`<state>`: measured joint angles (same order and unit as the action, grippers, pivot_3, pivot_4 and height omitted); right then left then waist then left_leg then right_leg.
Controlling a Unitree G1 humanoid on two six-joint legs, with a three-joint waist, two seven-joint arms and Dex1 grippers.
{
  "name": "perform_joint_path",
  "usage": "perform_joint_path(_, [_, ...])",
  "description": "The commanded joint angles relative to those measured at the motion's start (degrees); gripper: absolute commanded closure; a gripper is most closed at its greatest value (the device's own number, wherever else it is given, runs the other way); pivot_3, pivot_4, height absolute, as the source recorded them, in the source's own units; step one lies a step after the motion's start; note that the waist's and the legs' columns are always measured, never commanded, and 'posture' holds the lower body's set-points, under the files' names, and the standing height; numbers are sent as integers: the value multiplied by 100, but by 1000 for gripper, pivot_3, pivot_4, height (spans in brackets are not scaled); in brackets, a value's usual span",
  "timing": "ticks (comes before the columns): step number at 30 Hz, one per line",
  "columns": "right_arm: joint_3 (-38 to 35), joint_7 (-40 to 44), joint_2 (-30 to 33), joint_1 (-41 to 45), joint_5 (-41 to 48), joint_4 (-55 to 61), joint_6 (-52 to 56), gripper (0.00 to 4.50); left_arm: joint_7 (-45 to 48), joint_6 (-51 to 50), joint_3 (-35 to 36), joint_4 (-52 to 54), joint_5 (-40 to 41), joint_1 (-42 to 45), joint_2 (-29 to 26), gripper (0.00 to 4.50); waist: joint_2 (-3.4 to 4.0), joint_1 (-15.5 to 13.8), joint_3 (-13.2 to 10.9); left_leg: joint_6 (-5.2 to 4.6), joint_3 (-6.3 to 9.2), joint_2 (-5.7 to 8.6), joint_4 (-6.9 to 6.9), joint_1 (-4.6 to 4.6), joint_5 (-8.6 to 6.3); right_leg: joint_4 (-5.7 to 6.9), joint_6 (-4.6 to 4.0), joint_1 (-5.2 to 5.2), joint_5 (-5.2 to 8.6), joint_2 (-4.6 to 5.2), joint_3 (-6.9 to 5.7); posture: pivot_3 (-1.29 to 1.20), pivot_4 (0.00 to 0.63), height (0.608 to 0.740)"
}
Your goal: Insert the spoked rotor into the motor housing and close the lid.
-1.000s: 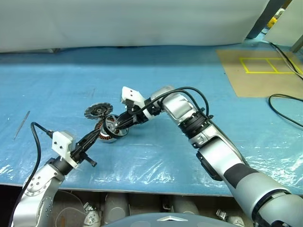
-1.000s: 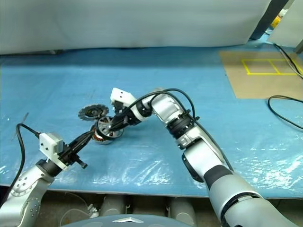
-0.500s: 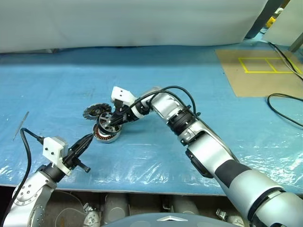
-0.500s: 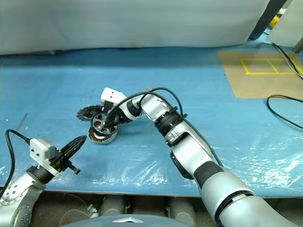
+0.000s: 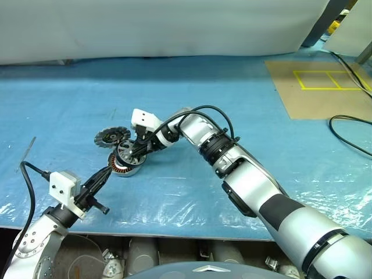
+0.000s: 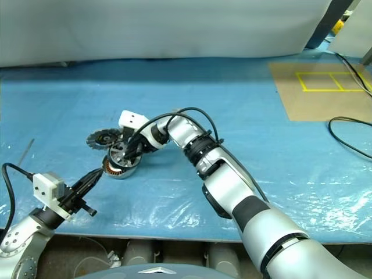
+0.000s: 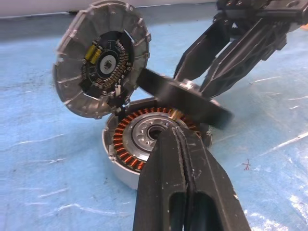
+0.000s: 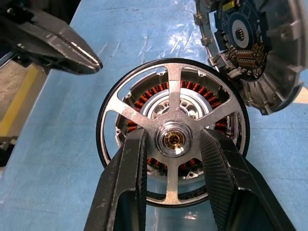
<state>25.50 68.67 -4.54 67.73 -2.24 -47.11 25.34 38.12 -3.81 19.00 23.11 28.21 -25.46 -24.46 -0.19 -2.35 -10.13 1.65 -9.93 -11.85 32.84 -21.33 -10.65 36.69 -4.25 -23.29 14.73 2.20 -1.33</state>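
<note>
The spoked rotor [image 8: 172, 136], pinched at its hub by the right tool [image 8: 172, 159], hangs tilted over the motor housing [image 7: 144, 144]. Lowered askew, it could jam on the windings or knock the lid [image 7: 101, 57] leaning beside it. The left tool [image 7: 180, 159] is closed and empty, close enough to get bumped.

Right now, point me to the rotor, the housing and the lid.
rotor [image 8: 174, 137]: right wrist view, on its silver hub.
housing [image 7: 137, 136]: left wrist view, on the copper windings.
lid [image 7: 103, 60]: left wrist view, on its dark centre.

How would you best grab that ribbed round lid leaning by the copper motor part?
Probably by its rim: the lid stands tilted on edge against the motor housing, so one finger goes on each face, pinching the free upper edge from above, away from the housing.
</note>
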Motion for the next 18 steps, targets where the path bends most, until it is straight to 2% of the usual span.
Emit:
perform_joint_path(1, [-77, 167, -101, 315, 99, 421, 79, 3229, 24, 145, 197, 183, 102, -52, -7, 4500, 0, 2, 0, -5, 0, -1, 0, 0, -3, 0, 0, 0, 0, -1, 0, 0, 150, 740])
perform_joint_path(9, [-114, 130, -318, 434, 104, 371, 103, 3229, 14, 235, 267, 161, 64, -211, 59, 4500, 0, 3, 0, -10, 0, 0, -2, 0, -6, -1, -1, 0, 0, 0, 0, 0, 150, 740])
perform_joint_path(18, [-43, -164, -553, 315, -61, -232, -256, 3229, -11, 290, 290, 181, 50, -303, 86, 4500, 0, -1, -1, -10, 0, 1, -4, 2, -6, -1, -1, 1, 1, 2, 0, 0, 150, 740])
